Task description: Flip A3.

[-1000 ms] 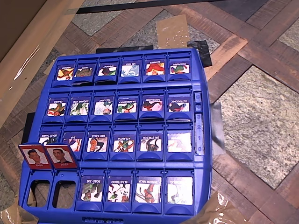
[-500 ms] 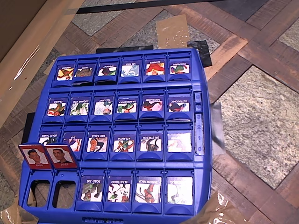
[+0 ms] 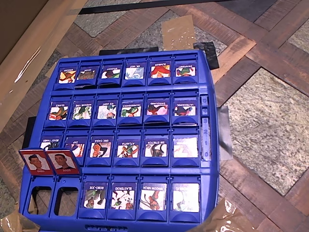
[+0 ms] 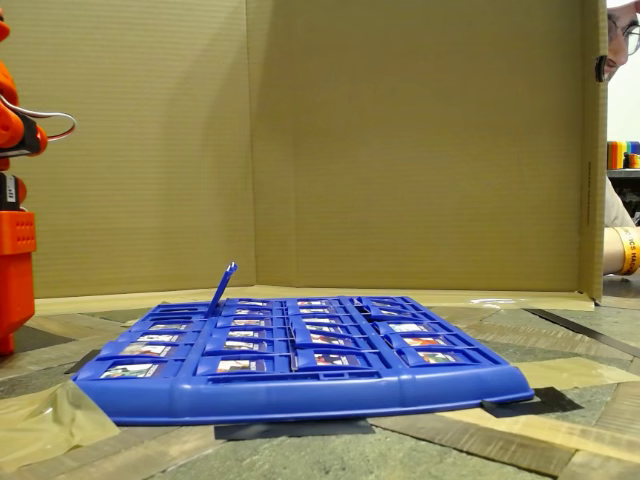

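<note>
A3 lies flat in the bottom row of the blue game board in the overhead view. Its blue-framed cartoon face is up, captioned ROBO-JOE. It is the third slot from the left, just left of the BLASTEROID tile. Two red portrait tiles stand upright at the left end of that row, over two open slots. In the fixed view these raised tiles lean up from the board. The orange arm stands at that view's left edge, well away from the board.
The board rests on a patterned wood-and-stone floor, taped at its corners. A cardboard wall stands behind it. A person's arm with a yellow wristband shows at the right edge of the fixed view.
</note>
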